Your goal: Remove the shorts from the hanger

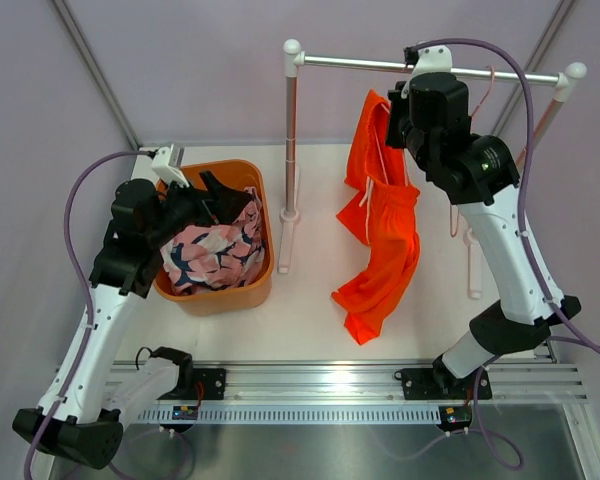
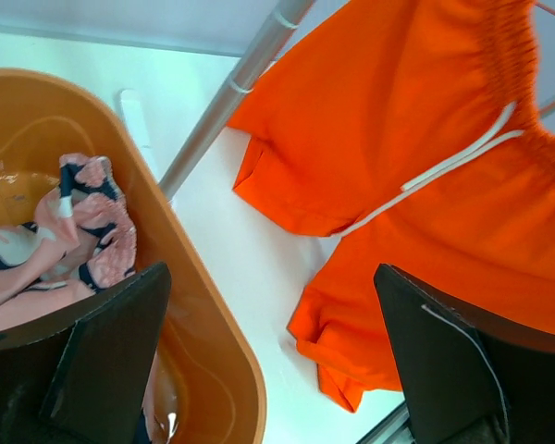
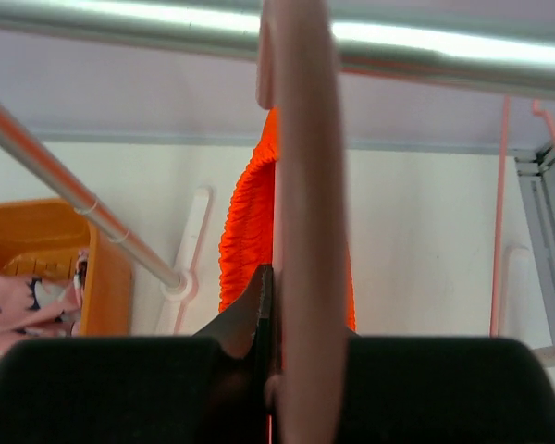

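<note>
The orange-red shorts (image 1: pixel 385 230) (image 2: pixel 425 139) (image 3: pixel 245 231) hang from a pink hanger (image 3: pixel 305 185) that is off the rail, and their lower leg hangs free above the table. My right gripper (image 1: pixel 405 100) (image 3: pixel 282 305) is up at the rail, shut on the hanger's pink stem just above the waistband. The pink patterned shorts (image 1: pixel 215 250) (image 2: pixel 88 222) lie crumpled in the orange basket (image 1: pixel 215 300) (image 2: pixel 203 305). My left gripper (image 1: pixel 215 205) (image 2: pixel 268 277) hovers over the basket's right side, open and with nothing between its fingers.
A metal rail (image 1: pixel 380 65) (image 3: pixel 425 46) on two posts spans the back; the left post (image 1: pixel 291 130) (image 2: pixel 231 88) stands between basket and orange shorts. More thin pink hangers (image 1: pixel 490 85) (image 3: pixel 501 213) hang at the rail's right end.
</note>
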`<control>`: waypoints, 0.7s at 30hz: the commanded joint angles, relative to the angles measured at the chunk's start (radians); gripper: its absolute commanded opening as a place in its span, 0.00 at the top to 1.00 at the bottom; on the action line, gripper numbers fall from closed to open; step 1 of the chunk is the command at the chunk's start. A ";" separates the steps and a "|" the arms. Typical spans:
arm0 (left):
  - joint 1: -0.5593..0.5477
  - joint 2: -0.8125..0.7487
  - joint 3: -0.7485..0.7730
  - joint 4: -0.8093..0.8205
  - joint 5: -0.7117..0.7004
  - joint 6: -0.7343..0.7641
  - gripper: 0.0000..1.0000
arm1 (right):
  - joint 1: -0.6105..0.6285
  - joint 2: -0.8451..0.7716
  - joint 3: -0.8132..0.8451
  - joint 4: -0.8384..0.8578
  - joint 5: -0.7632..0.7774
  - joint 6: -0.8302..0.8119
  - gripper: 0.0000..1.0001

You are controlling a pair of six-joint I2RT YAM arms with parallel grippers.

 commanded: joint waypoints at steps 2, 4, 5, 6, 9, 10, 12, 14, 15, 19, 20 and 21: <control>-0.095 0.045 0.104 0.016 -0.013 0.041 0.05 | 0.002 -0.103 -0.076 -0.022 -0.190 0.010 1.00; -0.146 0.070 0.145 0.008 -0.049 0.046 0.06 | 0.015 -0.133 -0.121 -0.020 -0.224 0.010 1.00; -0.176 0.093 0.157 0.010 -0.068 0.047 0.06 | 0.035 -0.161 -0.167 -0.019 -0.223 0.016 1.00; -0.239 0.104 0.168 0.011 -0.094 0.047 0.06 | 0.047 -0.176 -0.192 -0.006 -0.220 0.017 1.00; -0.345 0.156 0.203 0.039 -0.177 0.035 0.05 | 0.101 -0.238 -0.293 0.030 -0.215 0.045 1.00; -0.368 0.171 0.219 0.063 -0.204 0.027 0.05 | 0.116 -0.247 -0.311 0.034 -0.211 0.051 1.00; -0.432 0.219 0.231 0.089 -0.238 0.012 0.05 | 0.169 -0.265 -0.350 0.031 -0.180 0.065 1.00; -0.476 0.257 0.263 0.116 -0.293 0.006 0.04 | 0.199 -0.285 -0.379 0.029 -0.145 0.082 1.00; -0.512 0.297 0.272 0.129 -0.327 0.001 0.04 | 0.225 -0.292 -0.390 0.029 -0.128 0.088 1.00; -0.595 0.371 0.291 0.186 -0.428 -0.008 0.04 | 0.259 -0.334 -0.439 0.031 -0.106 0.116 1.00; -0.617 0.385 0.288 0.197 -0.448 -0.013 0.04 | 0.262 -0.341 -0.442 0.023 -0.102 0.117 1.00; -0.625 0.400 0.288 0.206 -0.467 -0.016 0.05 | 0.266 -0.342 -0.443 0.015 -0.095 0.120 1.00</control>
